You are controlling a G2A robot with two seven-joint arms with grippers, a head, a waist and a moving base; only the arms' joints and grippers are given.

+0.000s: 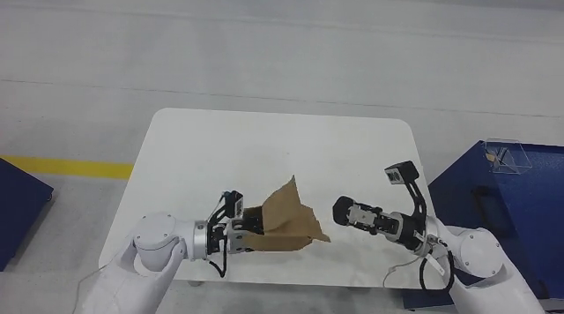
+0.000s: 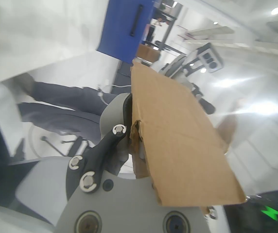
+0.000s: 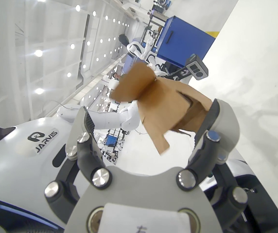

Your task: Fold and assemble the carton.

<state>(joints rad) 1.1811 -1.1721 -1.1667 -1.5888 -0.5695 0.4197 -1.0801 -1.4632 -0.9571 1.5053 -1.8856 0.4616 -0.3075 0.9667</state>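
Note:
A brown cardboard carton (image 1: pixel 286 217), partly folded with one flap sticking up, is held just above the near part of the white table (image 1: pixel 264 146). My left gripper (image 1: pixel 251 220) is shut on its left side. In the left wrist view one grey finger (image 2: pixel 114 115) presses against the carton (image 2: pixel 175 134), which hides the other finger. My right gripper (image 1: pixel 338 211) hangs open a short way to the right of the carton. In the right wrist view its fingers (image 3: pixel 85 120) stand wide apart, with the carton (image 3: pixel 168 103) ahead of them and nothing between them.
A blue cabinet (image 1: pixel 502 199) with a clear plastic holder (image 1: pixel 507 155) on top stands right of the table. Another blue cabinet (image 1: pixel 18 208) stands at the left. The table's far half is bare white surface.

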